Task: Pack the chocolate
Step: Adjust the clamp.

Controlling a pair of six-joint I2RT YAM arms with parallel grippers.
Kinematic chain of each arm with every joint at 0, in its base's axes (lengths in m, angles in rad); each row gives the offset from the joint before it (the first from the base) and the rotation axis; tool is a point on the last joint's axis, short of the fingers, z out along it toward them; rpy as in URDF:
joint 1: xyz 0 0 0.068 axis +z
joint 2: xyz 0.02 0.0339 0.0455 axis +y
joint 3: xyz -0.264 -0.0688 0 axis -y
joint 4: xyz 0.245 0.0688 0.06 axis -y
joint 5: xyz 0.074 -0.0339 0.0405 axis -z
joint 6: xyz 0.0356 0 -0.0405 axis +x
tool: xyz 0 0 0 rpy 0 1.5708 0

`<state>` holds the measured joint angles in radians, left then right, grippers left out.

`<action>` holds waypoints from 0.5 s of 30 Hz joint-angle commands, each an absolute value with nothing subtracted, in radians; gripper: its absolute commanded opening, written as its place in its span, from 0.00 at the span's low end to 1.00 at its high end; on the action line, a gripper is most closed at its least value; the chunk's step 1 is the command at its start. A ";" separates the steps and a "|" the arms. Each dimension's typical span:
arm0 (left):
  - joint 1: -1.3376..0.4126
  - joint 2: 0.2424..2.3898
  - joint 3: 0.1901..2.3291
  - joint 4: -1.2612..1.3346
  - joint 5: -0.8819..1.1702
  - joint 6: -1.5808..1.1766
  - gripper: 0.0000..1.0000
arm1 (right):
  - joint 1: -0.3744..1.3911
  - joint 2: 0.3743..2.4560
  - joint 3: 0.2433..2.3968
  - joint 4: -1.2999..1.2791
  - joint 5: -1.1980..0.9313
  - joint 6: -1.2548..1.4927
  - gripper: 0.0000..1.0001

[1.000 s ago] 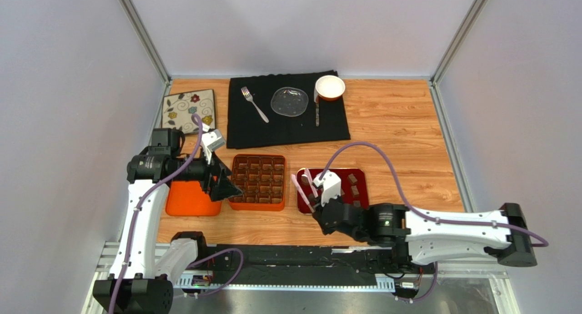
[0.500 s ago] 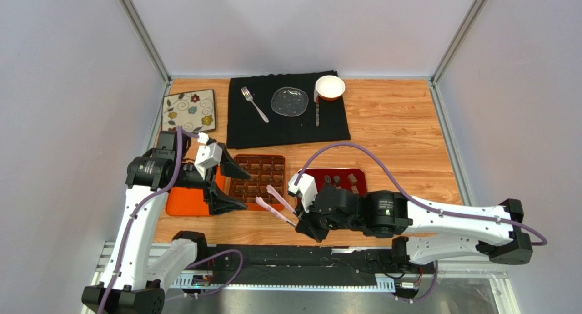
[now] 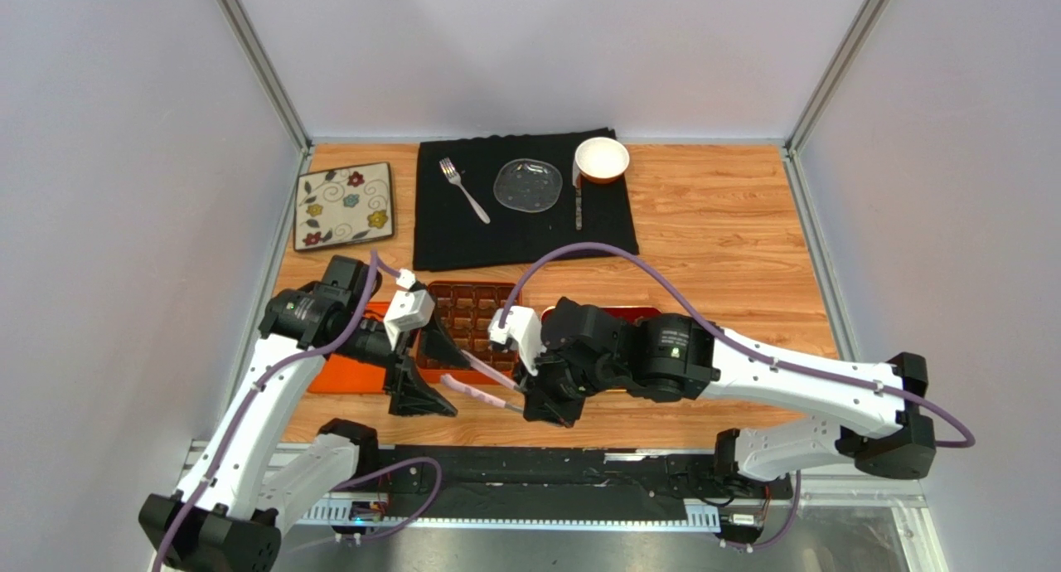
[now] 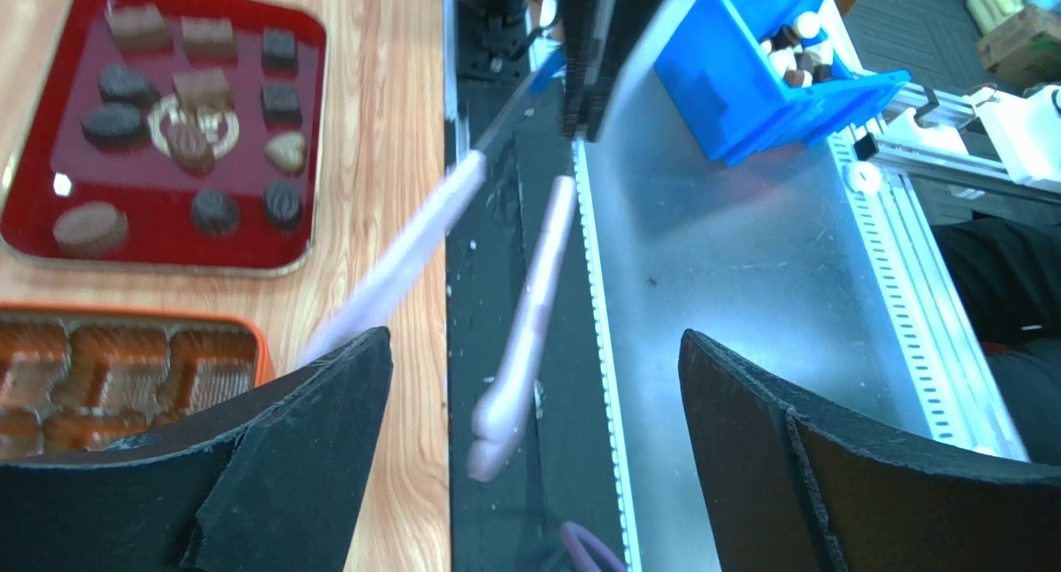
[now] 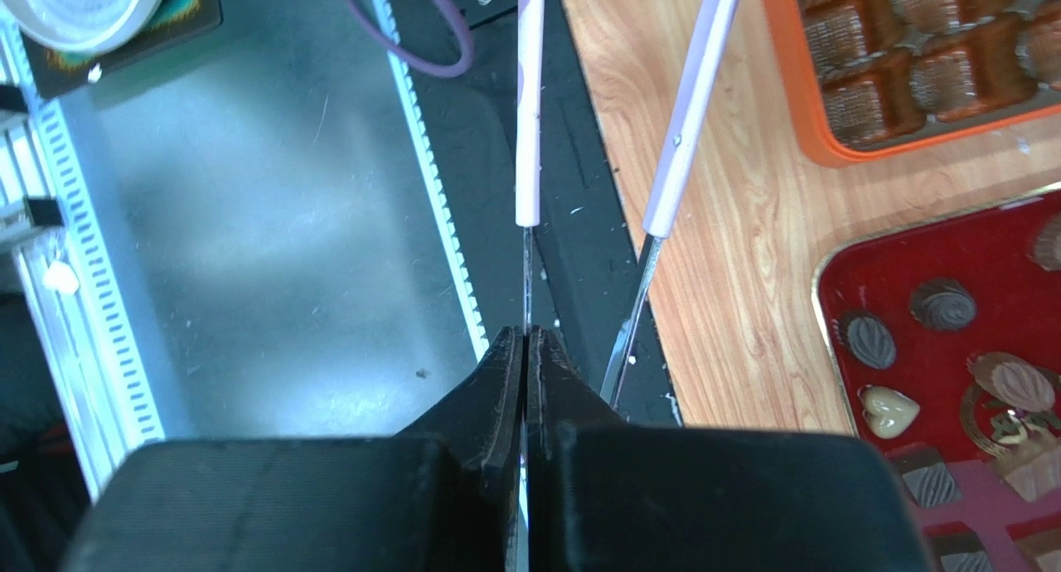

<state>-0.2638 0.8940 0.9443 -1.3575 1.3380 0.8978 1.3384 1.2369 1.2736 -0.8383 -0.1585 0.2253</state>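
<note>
The chocolate (image 4: pixel 189 143) lies as several dark and lighter brown pieces on a red tray (image 4: pixel 37 224), which also shows in the right wrist view (image 5: pixel 959 261). My right gripper (image 5: pixel 528 342) is shut on one metal leg of lilac-tipped tongs (image 5: pixel 529 124). The tongs (image 3: pixel 473 379) point left over the table's front edge. My left gripper (image 4: pixel 536 410) stands open around one tong tip (image 4: pixel 523 323) without touching it. An orange box (image 3: pixel 471 311) with grid compartments sits between the arms. In the top view the right arm hides most of the tray.
An orange lid (image 3: pixel 343 376) lies left of the box under the left arm. A black cloth (image 3: pixel 523 224) at the back carries a fork (image 3: pixel 463 189), glass plate (image 3: pixel 528 184) and bowl (image 3: pixel 602 159). A flowered tile (image 3: pixel 344 204) sits back left. A blue bin (image 4: pixel 760 50) stands beyond the table's front rail.
My right arm has swung the tongs from over the red tray leftward to the front edge. My left gripper has moved right and nearer, so a tong tip now sits between its fingers.
</note>
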 commanded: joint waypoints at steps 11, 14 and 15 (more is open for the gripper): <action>-0.290 0.910 0.950 -1.488 1.218 0.914 0.63 | 1.299 1.312 1.390 -0.919 -0.293 0.124 0.00; -0.313 0.916 0.946 -1.488 1.198 0.908 0.57 | 1.293 1.315 1.397 -0.919 -0.304 0.120 0.00; -0.316 0.916 0.948 -1.488 1.195 0.905 0.56 | 1.292 1.318 1.399 -0.919 -0.307 0.118 0.00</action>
